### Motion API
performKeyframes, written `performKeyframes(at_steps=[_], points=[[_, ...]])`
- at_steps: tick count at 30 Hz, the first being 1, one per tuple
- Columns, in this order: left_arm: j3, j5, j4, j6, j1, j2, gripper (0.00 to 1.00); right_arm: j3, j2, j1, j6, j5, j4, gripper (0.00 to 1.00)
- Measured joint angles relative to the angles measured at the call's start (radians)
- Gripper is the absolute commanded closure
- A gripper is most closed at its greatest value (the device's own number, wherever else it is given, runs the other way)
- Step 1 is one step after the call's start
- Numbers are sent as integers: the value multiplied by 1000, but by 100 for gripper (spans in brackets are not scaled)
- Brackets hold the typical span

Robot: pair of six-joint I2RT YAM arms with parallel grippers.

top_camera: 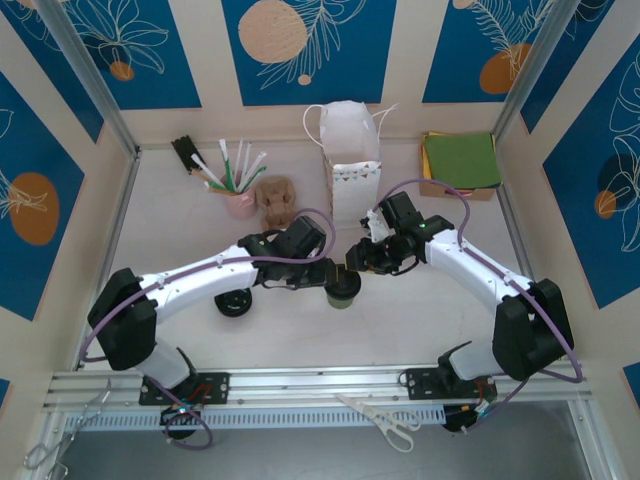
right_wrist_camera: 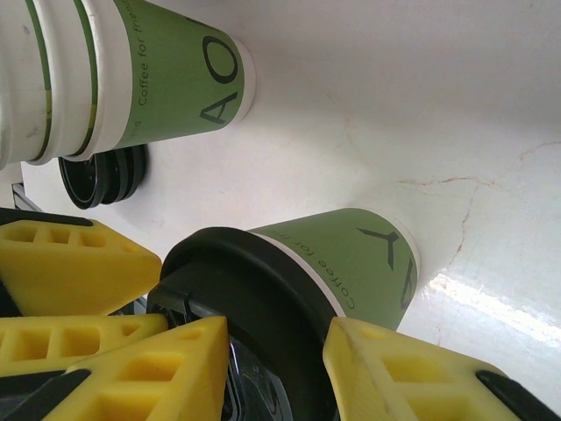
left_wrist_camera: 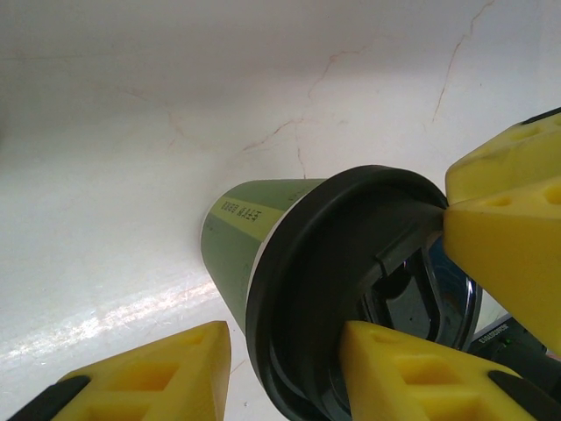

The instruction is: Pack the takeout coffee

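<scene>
The takeout coffee (top_camera: 342, 290), a small olive-green paper cup with a round black plastic lid, stands upright on the pale, marble-patterned bench (top_camera: 180, 240). It sits near the middle, just on the near side of a tall white paper bag with handles (top_camera: 350, 155), with bare bench between the two.

Both arms meet at the cup, one from the left and one from the right. The right claw (right_wrist_camera: 279, 329) is part-way open, one yellow finger over the top of the black lid and the other just outside its rim. The left claw (left_wrist_camera: 285, 338) is likewise part-way open. One yellow finger lies over the lid's top and the other just outside the rim, so I cannot tell whether it truly grips.

Beyond the coffee, in the right wrist view, is a stack of lidless green paper cups (right_wrist_camera: 131, 79), with a small pile of black lids (right_wrist_camera: 98, 180) apart from it.
</scene>
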Motion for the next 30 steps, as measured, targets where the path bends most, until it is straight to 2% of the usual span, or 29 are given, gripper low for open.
performKeyframes(at_steps=[7, 12, 21, 30], points=[[-2, 0, -2, 0, 0, -6, 61, 1, -8, 5, -1, 4, -2, 62], [13, 1, -34, 1, 0, -6, 54, 17, -26, 18, -10, 16, -47, 57], [41, 24, -85, 19, -6, -2, 49, 22, -60, 35, -16, 19, -128, 53], [35, 52, -79, 20, -27, -2, 53, -5, -89, 63, -15, 19, -138, 57]])
